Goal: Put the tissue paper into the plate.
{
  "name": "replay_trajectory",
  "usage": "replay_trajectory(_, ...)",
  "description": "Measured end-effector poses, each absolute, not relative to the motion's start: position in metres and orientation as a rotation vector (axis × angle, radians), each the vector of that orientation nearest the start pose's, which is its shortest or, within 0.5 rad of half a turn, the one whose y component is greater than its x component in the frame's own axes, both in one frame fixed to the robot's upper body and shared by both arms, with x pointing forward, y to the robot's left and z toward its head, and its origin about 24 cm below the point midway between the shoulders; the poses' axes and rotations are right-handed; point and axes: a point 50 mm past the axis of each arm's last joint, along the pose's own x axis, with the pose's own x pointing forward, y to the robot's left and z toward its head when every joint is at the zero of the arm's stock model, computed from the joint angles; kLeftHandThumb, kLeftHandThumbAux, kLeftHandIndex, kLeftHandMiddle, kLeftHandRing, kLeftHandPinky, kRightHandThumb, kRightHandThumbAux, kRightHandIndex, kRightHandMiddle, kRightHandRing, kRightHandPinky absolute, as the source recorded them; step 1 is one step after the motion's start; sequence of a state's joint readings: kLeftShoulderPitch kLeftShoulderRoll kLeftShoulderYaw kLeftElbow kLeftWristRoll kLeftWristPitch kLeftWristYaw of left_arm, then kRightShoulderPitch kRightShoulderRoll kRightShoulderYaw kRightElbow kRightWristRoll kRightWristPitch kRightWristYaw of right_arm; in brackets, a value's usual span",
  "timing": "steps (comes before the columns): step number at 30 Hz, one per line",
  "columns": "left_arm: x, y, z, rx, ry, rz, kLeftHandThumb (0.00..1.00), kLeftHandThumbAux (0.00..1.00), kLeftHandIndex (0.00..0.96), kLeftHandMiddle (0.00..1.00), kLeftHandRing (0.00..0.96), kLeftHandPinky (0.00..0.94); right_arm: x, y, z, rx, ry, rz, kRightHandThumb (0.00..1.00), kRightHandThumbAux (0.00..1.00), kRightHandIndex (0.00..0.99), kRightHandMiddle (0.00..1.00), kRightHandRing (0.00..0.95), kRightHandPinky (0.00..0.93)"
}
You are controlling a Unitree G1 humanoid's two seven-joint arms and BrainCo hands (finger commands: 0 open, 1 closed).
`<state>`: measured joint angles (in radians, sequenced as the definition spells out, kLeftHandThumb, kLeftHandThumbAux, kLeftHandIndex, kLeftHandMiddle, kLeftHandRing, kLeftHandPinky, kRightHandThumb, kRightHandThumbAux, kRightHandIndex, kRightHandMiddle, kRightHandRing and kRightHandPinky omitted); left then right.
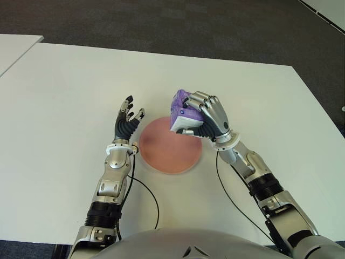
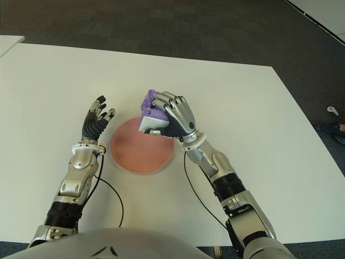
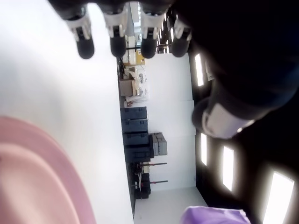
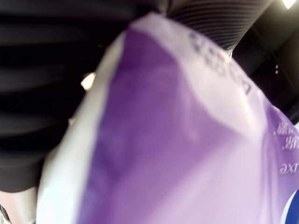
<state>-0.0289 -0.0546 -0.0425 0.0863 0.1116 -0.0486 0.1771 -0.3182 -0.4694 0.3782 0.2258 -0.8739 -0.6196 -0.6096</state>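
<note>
The right arm reaches forward from the robot's right side, forearm angled inward across the white table [image 1: 64, 97], wrist bent so the back of the right hand [image 1: 207, 114] faces up. Its fingers [image 1: 197, 100] are curled tightly around a purple and white tissue pack [image 1: 181, 109], which fills the right wrist view [image 4: 177, 140] and sits pressed against the dark palm there. The pack is held over the far right edge of the pink plate [image 1: 167, 148], with its lower white corner close to the rim; whether that corner touches the plate cannot be told from the head views, though it looks lifted slightly clear.

The left arm extends straight forward on the robot's left, forearm lying along the table line, with a black cable [image 1: 148, 197] looping away from the wrist. The left hand [image 1: 128, 121] shows just beside the left rim of the plate, palm turned inward toward it, its fingers [image 3: 85, 46] held straight and slightly spread, grasping nothing. In the left wrist view the four fingertips stand in a row above the bare table, with the plate's pink rim [image 3: 56, 158] close by.

The plate itself is round, shallow, and lies flat between the two hands.
</note>
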Motion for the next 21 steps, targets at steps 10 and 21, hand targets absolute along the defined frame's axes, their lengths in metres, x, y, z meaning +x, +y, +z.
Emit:
replay_trajectory(10,0.257,0.137,0.018,0.055,0.033,0.128,0.000,0.600,0.000,0.000,0.000,0.000,0.262,-0.106,0.088,-1.043,-0.959,0.438,0.746,0.707,0.442,0.865,0.872,0.854)
replay_trajectory(21,0.261,0.135,0.028,0.043,-0.010,0.124,0.000,0.596,0.000,0.000,0.000,0.000,0.257,-0.089,0.076,-0.992,-0.923,0.518,0.750,0.705,0.442,0.851,0.861,0.854)
